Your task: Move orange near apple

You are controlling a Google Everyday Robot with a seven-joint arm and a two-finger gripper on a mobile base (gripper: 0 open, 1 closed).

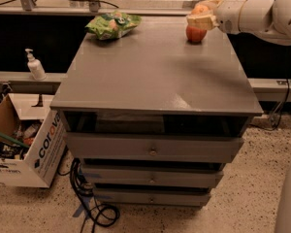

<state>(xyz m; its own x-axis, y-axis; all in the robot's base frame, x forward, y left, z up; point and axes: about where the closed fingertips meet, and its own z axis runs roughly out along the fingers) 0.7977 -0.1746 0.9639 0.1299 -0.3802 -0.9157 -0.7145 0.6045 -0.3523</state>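
The red apple (196,34) sits on the grey cabinet top (155,72) near its far right corner. My gripper (200,14) reaches in from the right on a white arm and hovers just above and behind the apple. It is shut on the light-orange orange (201,8), which shows between the pale fingers (202,21). The orange is held off the surface, right over the apple.
A green snack bag (113,24) lies at the far left of the top. A soap dispenser (35,65) stands on the ledge to the left. A cardboard box (24,152) and cables (92,205) are on the floor beside the drawers (153,152).
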